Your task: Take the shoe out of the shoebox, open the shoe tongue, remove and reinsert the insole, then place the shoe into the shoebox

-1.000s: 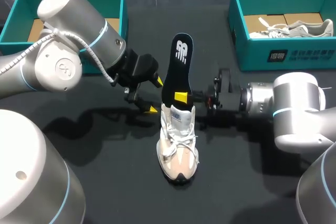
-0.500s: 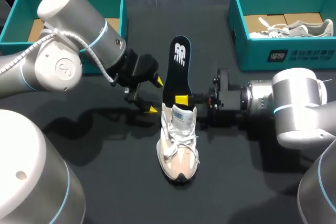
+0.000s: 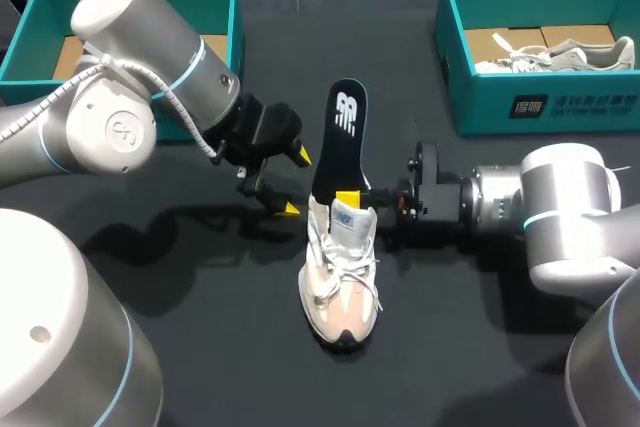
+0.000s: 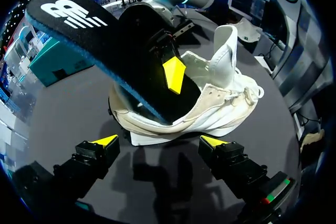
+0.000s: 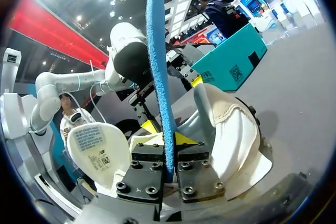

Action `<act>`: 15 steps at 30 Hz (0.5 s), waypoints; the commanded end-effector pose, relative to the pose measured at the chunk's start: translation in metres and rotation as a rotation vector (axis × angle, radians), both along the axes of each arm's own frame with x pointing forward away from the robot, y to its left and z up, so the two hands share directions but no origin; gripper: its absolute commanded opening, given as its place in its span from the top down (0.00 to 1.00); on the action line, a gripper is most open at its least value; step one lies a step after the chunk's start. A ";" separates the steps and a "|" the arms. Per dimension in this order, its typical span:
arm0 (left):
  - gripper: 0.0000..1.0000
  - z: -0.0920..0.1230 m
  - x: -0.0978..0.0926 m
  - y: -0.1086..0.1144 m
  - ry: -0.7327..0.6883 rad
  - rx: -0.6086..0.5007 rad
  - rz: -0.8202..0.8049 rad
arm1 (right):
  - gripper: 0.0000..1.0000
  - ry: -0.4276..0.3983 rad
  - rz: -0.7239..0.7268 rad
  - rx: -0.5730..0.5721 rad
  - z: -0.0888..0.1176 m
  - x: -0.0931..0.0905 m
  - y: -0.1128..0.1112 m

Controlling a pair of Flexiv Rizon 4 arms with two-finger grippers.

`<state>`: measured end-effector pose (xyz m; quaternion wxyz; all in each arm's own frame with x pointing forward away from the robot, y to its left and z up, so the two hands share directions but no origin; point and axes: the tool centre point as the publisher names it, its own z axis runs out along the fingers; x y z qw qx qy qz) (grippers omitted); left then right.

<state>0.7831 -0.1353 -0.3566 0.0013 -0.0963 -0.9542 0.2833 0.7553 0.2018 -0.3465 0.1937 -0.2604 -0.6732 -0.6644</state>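
Insole step in hand! The right claw [image 5: 168, 148] is pinched tight on the insole [image 3: 340, 137], which stands half out of the shoe [image 3: 342, 287] at mid-bench [image 3: 470, 357]. The left claw [image 4: 160, 141] hovers wide by the heel, holding nothing. Next, I'd judge, comes a straight slide along the sole. There's a white logo on the insole and print on the tongue label [image 5: 89, 140] and the box [image 3: 500, 107].
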 end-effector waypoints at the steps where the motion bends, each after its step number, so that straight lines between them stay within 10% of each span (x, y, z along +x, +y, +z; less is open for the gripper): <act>1: 0.00 0.000 -0.001 0.000 -0.002 0.001 0.000 | 1.00 -0.006 0.013 -0.010 -0.003 0.000 0.002; 15: 0.00 0.000 -0.001 0.000 -0.002 0.001 0.000 | 0.83 -0.045 0.047 -0.036 0.011 0.007 0.006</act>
